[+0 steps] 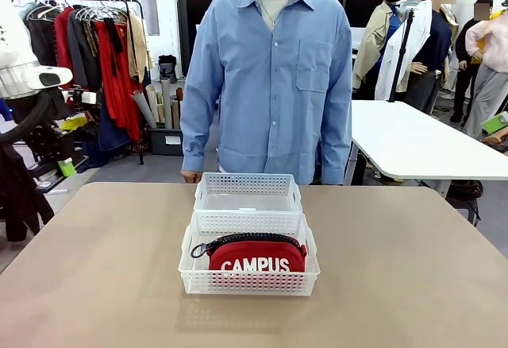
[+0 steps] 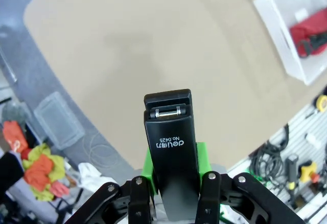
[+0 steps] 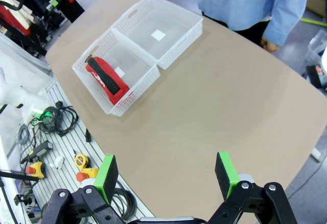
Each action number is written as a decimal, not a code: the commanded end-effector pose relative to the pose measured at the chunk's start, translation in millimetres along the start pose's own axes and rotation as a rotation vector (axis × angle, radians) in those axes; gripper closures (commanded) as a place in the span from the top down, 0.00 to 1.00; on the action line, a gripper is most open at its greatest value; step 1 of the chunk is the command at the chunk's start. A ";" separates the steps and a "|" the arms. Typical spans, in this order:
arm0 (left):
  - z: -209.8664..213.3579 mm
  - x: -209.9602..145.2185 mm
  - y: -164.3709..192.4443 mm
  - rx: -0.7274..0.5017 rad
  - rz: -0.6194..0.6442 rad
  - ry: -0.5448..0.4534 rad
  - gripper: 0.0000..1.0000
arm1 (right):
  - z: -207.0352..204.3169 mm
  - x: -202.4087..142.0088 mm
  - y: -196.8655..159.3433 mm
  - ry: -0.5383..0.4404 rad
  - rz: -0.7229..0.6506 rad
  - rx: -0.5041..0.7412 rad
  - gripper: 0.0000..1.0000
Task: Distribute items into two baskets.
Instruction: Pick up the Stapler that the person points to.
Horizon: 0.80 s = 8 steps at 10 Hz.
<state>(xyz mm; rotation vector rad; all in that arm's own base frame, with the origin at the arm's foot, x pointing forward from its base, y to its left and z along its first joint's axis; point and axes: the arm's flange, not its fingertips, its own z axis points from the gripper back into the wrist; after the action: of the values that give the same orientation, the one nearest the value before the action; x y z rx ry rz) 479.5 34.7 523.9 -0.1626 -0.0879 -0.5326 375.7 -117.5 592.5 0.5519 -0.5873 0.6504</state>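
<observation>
Between the green pads of the left gripper (image 2: 174, 163) a black stapler (image 2: 170, 132) is pinched tight by one end. Its other end, the one with the metal pin, sticks out past the fingertips, so it looks carried rather than parked. It hangs near the edge of the table (image 2: 153, 45), with the near basket (image 2: 286, 50) well off at about two o'clock. Over on the other side, the right gripper (image 3: 166, 175) has its jaws spread wide with nothing between them, simply waiting, I'd guess. Out on the tabletop the two white baskets sit touching, end to end. The near basket holds the red pouch (image 1: 255, 259), propped on edge with its lettering towards the robot. At twelve o'clock from it, just before the person (image 1: 270, 86), the far basket (image 1: 248, 183) looks empty, so the stapler probably belongs there.
</observation>
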 end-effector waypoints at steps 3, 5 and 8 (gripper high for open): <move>9.4 -7.1 -1.2 -0.089 -0.120 0.006 0.00 | 0.0 0.6 0.9 -0.002 0.003 0.001 1.00; 1.0 -4.6 -4.6 -0.045 -0.097 0.019 0.00 | 0.0 0.6 0.9 -0.002 0.003 0.001 1.00; 1.0 -4.6 -4.6 -0.045 -0.097 0.019 0.00 | 0.0 0.6 0.9 -0.002 0.003 0.001 1.00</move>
<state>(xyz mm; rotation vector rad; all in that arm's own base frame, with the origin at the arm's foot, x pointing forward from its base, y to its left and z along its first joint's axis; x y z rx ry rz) 473.6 33.2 523.9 -0.2120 -0.0597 -0.6343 375.7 -117.5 592.5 0.5519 -0.5873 0.6504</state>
